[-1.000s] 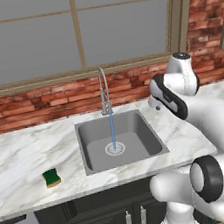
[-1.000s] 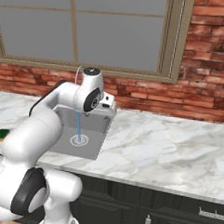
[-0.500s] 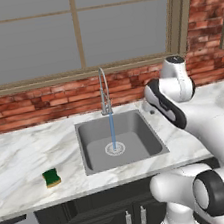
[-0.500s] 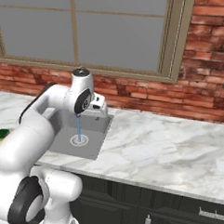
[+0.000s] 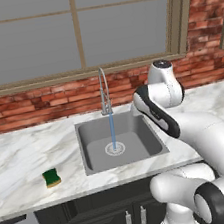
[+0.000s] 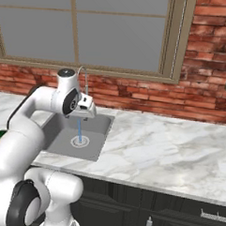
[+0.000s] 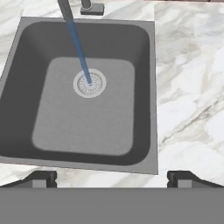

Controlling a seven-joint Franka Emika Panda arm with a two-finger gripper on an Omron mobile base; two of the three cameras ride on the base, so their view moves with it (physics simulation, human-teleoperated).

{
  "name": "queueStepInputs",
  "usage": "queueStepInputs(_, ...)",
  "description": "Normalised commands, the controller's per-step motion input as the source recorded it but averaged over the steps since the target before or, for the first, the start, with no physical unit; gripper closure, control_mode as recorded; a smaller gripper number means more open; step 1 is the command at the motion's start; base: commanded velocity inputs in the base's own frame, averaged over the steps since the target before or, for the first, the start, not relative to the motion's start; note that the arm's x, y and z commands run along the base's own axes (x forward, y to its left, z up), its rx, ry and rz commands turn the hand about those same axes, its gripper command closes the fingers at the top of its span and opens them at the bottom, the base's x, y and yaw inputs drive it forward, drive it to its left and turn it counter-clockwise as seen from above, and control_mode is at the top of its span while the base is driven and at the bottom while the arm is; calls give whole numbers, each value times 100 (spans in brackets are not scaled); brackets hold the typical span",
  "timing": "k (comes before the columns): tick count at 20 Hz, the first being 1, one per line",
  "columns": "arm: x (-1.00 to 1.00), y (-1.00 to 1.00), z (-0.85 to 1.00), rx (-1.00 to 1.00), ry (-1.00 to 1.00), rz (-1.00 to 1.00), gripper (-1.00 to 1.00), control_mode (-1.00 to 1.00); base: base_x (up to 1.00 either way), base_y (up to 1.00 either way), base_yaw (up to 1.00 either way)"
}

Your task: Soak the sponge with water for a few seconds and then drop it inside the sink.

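- Since the earlier frames the arm has swung left: the wrist head that sat over the worktop right of the sink [image 5: 121,142] a second ago is now at the basin's right rim in the left base view, and in the right base view the gripper [image 6: 87,108] hangs over the basin's near-right part.
- Nothing else has moved: the sponge [image 5: 52,177] sits in the same spot and the water [image 5: 112,130] runs as before.
- Gripper: jaws spread wide, nothing between them. In the hand view the two tips sit far apart at the bottom, looking down into the sink [image 7: 144,87] and at its drain [image 7: 89,83].
- Sponge lies on the worktop left of the sink, near the front edge, well apart from the basin and from the gripper. Green layer up, yellow underneath.
- Tap [image 5: 103,91] stands at the back rim of the sink; the stream falls straight onto the drain.
- Read: pick not yet done. The swing heads the right way, but the arm has to cross the whole basin to reach the sponge. Soak and drop both remain.
- Risk, as a guess: the crossing path passes near the tap neck.
- No brands, labels or readable writing anywhere.
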Motion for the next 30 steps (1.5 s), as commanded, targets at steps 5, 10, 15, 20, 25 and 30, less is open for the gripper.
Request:
queueStepInputs(5, -21, 49, 0, 0, 0, 0, -100, -100, 0, 0, 0)
queueStepInputs(10, -30, 41, 0, 0, 0, 0, -100, -100, 0, 0, 0)
queueStepInputs(15, -33, 39, 0, 0, 0, 0, -100, -100, 0, 0, 0)
queueStepInputs(20, -25, 43, 0, 0, 0, 0, -100, -100, 0, 0, 0)
queueStepInputs(25, -20, 51, 0, 0, 0, 0, -100, -100, 0, 0, 0)
queueStepInputs(30, -19, 61, 0, 1, 3, 0, -100, -100, 0, 0, 0)
